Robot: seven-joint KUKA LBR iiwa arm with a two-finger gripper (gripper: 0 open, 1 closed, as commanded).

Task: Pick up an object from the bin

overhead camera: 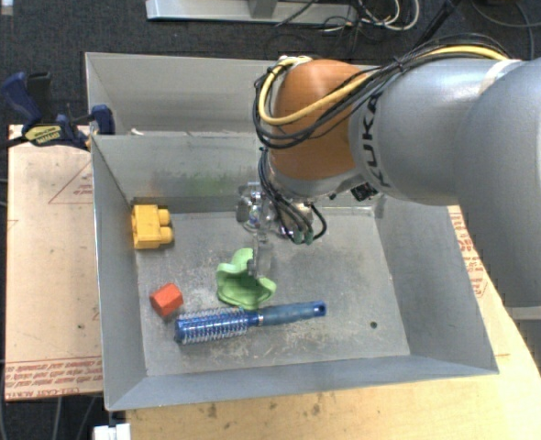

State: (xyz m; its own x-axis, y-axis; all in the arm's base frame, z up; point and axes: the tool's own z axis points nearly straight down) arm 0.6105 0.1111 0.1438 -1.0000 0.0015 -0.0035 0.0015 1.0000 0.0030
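Hanging low over the middle of the grey bin (362,273), the hand (257,255) points straight down from the orange-covered wrist (312,122), its tip at the upper edge of a crumpled green soft thing (243,284). Whether the hand is clenched or released cannot be told, nor whether it touches the green thing. Just below the green thing, touching its lower edge, lies a blue hairbrush (248,321), its bristle head toward the view's left of the hand and its handle toward the right. A small red cube (167,299) sits just beside the brush head. Well apart from the hand, near the bin's left wall, rests a yellow block (150,225).
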